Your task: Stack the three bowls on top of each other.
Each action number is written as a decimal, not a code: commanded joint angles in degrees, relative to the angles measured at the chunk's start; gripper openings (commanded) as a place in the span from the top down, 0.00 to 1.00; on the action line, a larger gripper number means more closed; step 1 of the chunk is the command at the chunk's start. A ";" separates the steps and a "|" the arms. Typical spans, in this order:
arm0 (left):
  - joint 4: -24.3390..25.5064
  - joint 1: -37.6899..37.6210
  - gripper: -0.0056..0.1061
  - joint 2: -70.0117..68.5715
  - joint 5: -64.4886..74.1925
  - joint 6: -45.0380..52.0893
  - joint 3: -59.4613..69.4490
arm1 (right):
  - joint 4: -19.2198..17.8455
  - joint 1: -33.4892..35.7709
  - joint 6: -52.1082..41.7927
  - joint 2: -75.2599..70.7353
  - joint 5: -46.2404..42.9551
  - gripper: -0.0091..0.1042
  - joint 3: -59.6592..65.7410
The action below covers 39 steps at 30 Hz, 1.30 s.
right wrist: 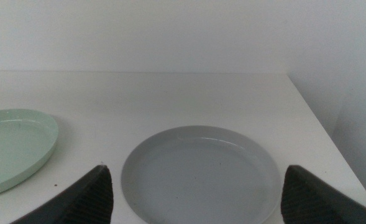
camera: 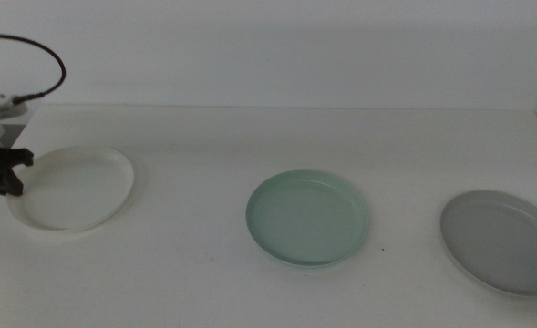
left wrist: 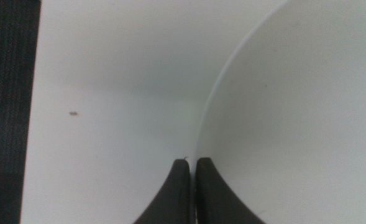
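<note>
The white bowl (camera: 72, 189) sits at the table's left. My left gripper (camera: 13, 173) comes in from the left edge and is shut on the bowl's left rim. The left wrist view shows the jaws (left wrist: 192, 165) pinched on the thin rim of the white bowl (left wrist: 294, 112). The mint green bowl (camera: 308, 218) lies in the middle, the grey bowl (camera: 503, 240) at the right. My right gripper (right wrist: 196, 177) is open, its jaws wide apart in front of the grey bowl (right wrist: 201, 155). The mint bowl (right wrist: 12, 149) shows beside it. The right gripper is out of the middle view.
The white table (camera: 204, 273) ends at a pale wall behind. A black cable (camera: 40, 55) loops above the left arm. The table's right edge (right wrist: 319, 124) runs close to the grey bowl. A dark surface (left wrist: 9, 112) lies beyond the table's left edge.
</note>
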 commanded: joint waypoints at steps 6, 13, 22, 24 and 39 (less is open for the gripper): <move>-3.19 -0.52 0.97 -12.45 7.37 -3.68 -0.16 | -0.40 -0.15 -0.31 -0.25 -0.49 0.23 0.24; -1.71 -11.34 0.97 -22.56 9.79 -11.18 -0.16 | -0.40 -0.15 -0.31 -0.25 -0.49 0.23 0.24; 0.07 -31.57 0.97 -22.71 4.31 -16.55 -0.16 | -0.40 -0.15 -0.31 -0.25 -0.49 0.23 0.24; -0.21 -34.81 0.97 -21.98 3.39 -18.42 -0.16 | -0.40 -0.15 -0.31 -0.25 -0.49 0.23 0.24; -0.09 -45.94 0.97 -9.66 -7.39 -26.98 -0.16 | -0.40 -0.15 -0.31 -0.25 -0.49 0.23 0.24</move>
